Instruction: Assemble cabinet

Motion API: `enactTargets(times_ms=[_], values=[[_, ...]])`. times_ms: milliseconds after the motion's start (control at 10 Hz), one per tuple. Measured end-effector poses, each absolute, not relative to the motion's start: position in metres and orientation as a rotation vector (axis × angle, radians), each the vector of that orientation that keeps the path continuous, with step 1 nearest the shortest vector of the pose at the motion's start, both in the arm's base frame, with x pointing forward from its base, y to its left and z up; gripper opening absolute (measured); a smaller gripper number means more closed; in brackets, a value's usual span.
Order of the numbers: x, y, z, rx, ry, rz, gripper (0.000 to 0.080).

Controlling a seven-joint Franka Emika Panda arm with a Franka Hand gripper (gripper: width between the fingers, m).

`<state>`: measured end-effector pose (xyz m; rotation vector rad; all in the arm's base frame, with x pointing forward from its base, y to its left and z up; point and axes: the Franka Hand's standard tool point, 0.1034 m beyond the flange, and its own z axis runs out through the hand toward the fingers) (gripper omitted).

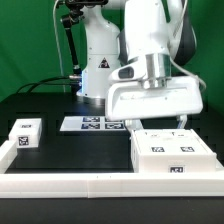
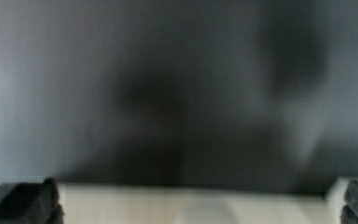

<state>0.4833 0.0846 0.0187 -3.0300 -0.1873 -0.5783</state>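
The cabinet's large white body [image 1: 172, 152] lies at the exterior view's right, with tags on its top. A small white tagged box [image 1: 25, 133] sits at the left. My gripper [image 1: 156, 124] hangs just over the body's far edge. Its two fingers stand wide apart. In the wrist view the gripper [image 2: 190, 205] shows only dark fingertips [image 2: 23, 204] at the two lower corners. A blurred pale surface [image 2: 194, 200], seemingly the cabinet's top, lies between them, close to the camera. I cannot see the fingers pressing on anything.
The marker board [image 1: 95, 123] lies flat behind the cabinet body, near the robot's base [image 1: 95, 70]. A long white border rail [image 1: 70, 185] runs along the table's front edge. The table top is black.
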Motion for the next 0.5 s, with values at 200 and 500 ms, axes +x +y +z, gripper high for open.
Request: enactTargets(times_ms=[200, 500], values=[[0.4823, 0.0816, 0.0061, -3.039, -0.192, -0.537, 0.0797], [0.4799, 0.0832, 0.0029, -3.039, -0.184, -0.525, 0.0797]])
